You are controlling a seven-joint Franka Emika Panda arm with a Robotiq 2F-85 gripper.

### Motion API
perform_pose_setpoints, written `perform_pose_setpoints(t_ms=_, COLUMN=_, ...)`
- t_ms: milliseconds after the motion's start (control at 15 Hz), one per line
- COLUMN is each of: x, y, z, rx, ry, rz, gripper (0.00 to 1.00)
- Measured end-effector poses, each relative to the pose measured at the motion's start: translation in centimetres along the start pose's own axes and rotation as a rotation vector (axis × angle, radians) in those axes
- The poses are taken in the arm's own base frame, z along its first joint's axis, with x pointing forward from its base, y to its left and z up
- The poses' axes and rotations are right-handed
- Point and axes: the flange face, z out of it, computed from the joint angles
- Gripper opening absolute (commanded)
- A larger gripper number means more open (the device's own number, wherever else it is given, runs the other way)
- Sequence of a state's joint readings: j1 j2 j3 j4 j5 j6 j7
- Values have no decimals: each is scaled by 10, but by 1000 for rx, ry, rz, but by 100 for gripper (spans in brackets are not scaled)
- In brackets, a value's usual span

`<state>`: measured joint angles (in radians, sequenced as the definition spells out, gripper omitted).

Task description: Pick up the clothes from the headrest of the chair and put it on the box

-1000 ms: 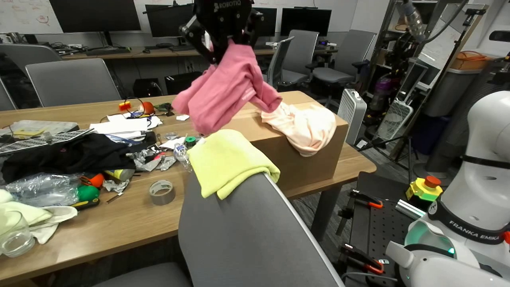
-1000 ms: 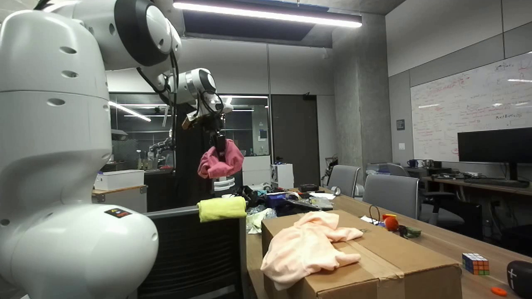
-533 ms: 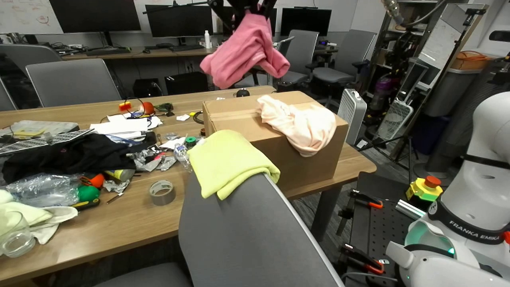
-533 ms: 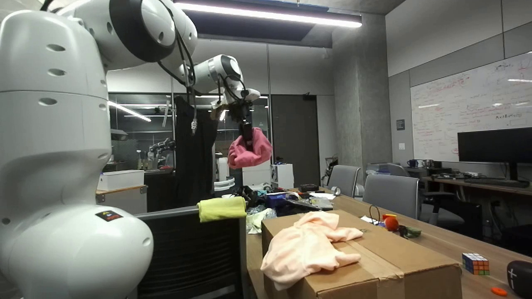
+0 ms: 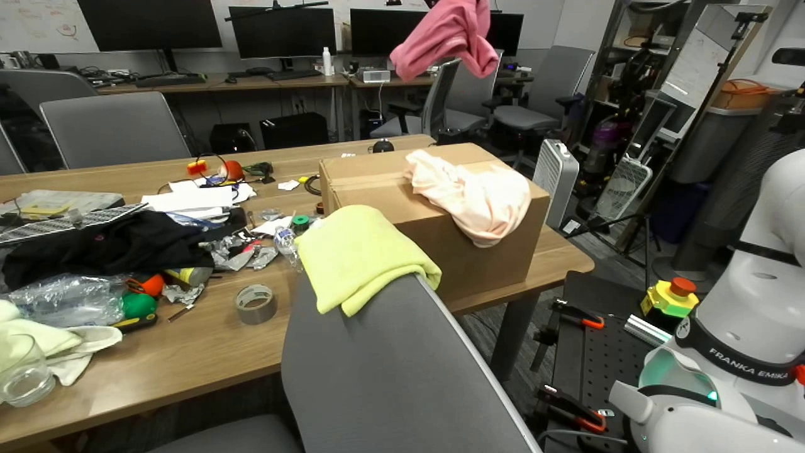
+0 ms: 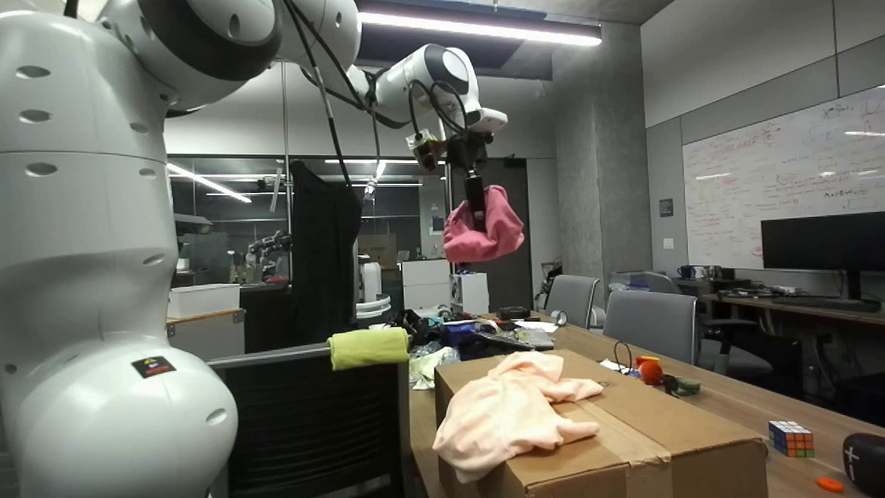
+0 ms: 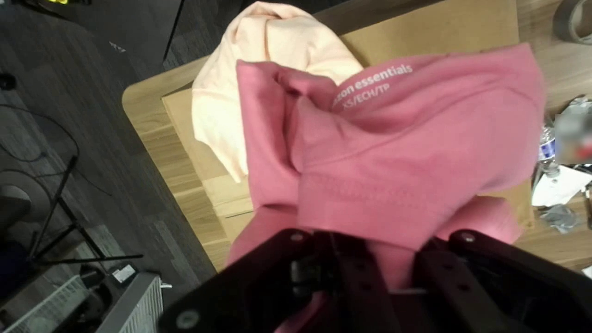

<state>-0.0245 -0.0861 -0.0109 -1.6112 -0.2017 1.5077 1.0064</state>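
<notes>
My gripper (image 6: 477, 216) is shut on a pink garment (image 6: 510, 225), which hangs bunched in the air. The garment (image 7: 407, 138) covers the fingertips in the wrist view, where the gripper (image 7: 377, 245) comes in from the bottom. In an exterior view the pink garment (image 5: 449, 41) hangs at the top edge and the gripper is almost wholly out of frame. A yellow cloth (image 5: 361, 255) lies folded over the top of the grey chair back (image 5: 383, 371). The cardboard box (image 5: 371, 182) stands on the table with a peach garment (image 5: 478, 195) draped over its top and edge.
The wooden table (image 5: 207, 352) holds clutter: a black cloth (image 5: 119, 255), a tape roll (image 5: 256, 304), plastic bottles and a glass (image 5: 28, 371). A Rubik's cube (image 6: 792, 439) and a black speaker (image 6: 864, 463) stand beside the box. Desk chairs and monitors stand behind.
My gripper has carried the pink garment up and to the right in both exterior views, away from the chair and toward the box side. The yellow cloth, peach garment and box have not moved.
</notes>
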Motion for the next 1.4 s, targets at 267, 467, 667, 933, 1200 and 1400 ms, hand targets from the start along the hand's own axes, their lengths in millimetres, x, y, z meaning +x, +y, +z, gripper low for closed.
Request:
perform_pose_setpoints(t_ms=267, x=34, y=25, z=13, rx=0, ry=-65, rz=119, gripper=3)
perform_pose_setpoints(t_ms=467, x=41, y=25, z=15, rx=11, ry=-108, rz=202, gripper=3)
perform_pose_setpoints(t_ms=667, x=43, y=17, z=11, rx=36, ry=-142, rz=275, gripper=3)
perform_pose_setpoints(t_ms=933, x=49, y=9, z=2, rx=80, ry=-195, rz=381, gripper=3)
perform_pose_setpoints(t_ms=1200, x=57, y=8, z=-4, rx=95, ry=-202, rz=475, gripper=38)
perform_pose_setpoints(t_ms=1400, x=60, y=9, z=-5, rx=97, ry=-201, rz=522, gripper=53)
